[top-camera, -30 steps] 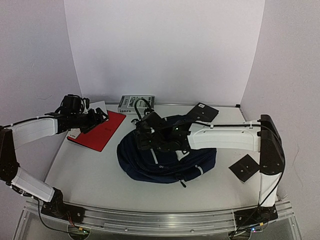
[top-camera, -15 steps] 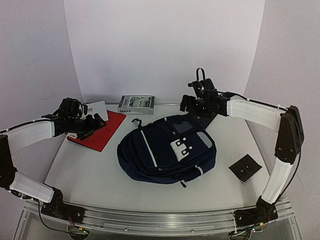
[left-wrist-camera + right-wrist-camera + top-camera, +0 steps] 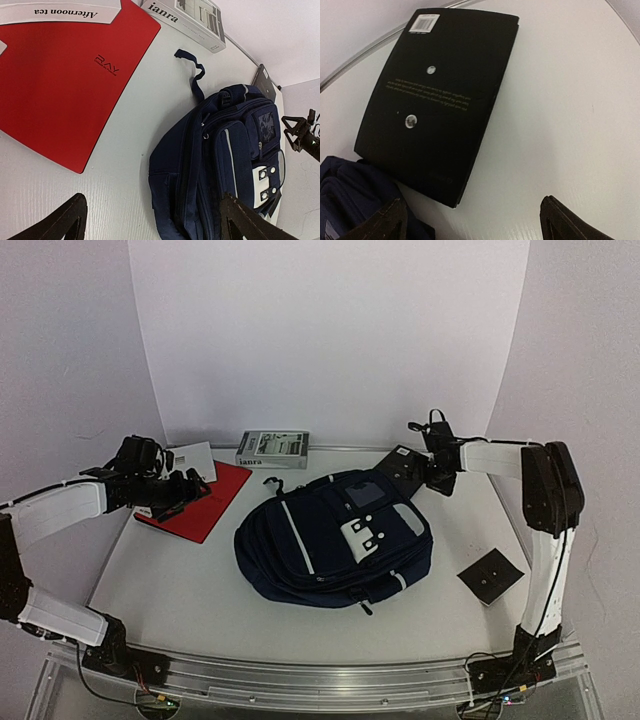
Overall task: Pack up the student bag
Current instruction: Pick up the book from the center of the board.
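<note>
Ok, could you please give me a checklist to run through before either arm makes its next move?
1. Right gripper open and empty: ok.
2. Black book lying flat ahead of it: ok.
3. Book free of the student bag: cannot tell; its corner meets the fabric.
4. Left gripper open and empty: ok.
5. Red folder apart from the bag: ok.
6. Bag compartment open for packing: cannot tell; no opening shows.
</note>
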You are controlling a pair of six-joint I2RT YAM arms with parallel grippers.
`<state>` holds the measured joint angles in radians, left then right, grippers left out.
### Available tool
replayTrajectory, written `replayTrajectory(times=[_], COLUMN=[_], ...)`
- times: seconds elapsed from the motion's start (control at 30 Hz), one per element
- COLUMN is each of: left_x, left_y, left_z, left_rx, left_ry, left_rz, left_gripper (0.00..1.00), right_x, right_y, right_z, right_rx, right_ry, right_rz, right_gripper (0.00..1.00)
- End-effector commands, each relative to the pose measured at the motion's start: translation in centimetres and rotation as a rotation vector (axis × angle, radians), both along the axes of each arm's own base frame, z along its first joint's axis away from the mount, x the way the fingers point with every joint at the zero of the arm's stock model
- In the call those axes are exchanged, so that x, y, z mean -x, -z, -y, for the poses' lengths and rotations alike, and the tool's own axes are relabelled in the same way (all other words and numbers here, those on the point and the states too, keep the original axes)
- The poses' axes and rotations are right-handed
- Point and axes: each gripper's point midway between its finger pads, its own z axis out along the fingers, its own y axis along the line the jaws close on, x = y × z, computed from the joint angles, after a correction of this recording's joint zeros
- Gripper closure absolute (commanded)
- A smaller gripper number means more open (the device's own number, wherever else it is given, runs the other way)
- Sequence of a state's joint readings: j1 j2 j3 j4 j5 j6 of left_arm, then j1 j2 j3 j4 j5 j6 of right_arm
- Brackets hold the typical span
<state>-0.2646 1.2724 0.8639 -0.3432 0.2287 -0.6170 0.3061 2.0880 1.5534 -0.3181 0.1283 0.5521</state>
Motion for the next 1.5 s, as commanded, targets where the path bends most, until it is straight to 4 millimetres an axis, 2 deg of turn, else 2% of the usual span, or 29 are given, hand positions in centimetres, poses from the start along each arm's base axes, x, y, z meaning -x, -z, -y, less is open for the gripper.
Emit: replayTrajectory(times=[0.0,0.23,0.33,0.63,0.83,1.07,1.47], left_x=[-0.3,0.1,0.3,0.4,0.4,0.4,0.3], left_y=[-2.0,-2.2,-2.2,-2.3,-2.1,-1.8,-1.0], left_z=[-0.3,-0.6,-0.7,-0.9,-1.2,-1.2,-1.2], left_rx=[-0.006,-0.005,-0.01,-0.012,-0.023,-0.024,-0.033], left_ry=[-0.009,-0.026,-0.026,-0.036,-0.045,-0.049,-0.051], left_rz=[0.046,0.055,0.054,0.056,0.051,0.043,0.025], left_gripper=[0.08,0.08,0.08,0.08,0.08,0.08,0.08], right_x=[-2.4,-4.0,-4.4,-5.5,-6.0,-6.7,-8.2], right_y=[-0.9,1.1,1.7,4.2,4.9,3.7,-0.4], right_z=[-1.7,-0.6,-0.5,-0.8,-1.6,-2.5,-3.2], right_rx=[-0.139,-0.3,-0.317,-0.366,-0.432,-0.546,-0.698], right_ry=[-0.023,0.012,0.022,0.026,0.011,0.02,0.042], right_rz=[0.054,0.061,0.058,0.036,0.043,0.102,0.249], right_gripper=[0.19,0.33,0.35,0.41,0.49,0.62,0.67])
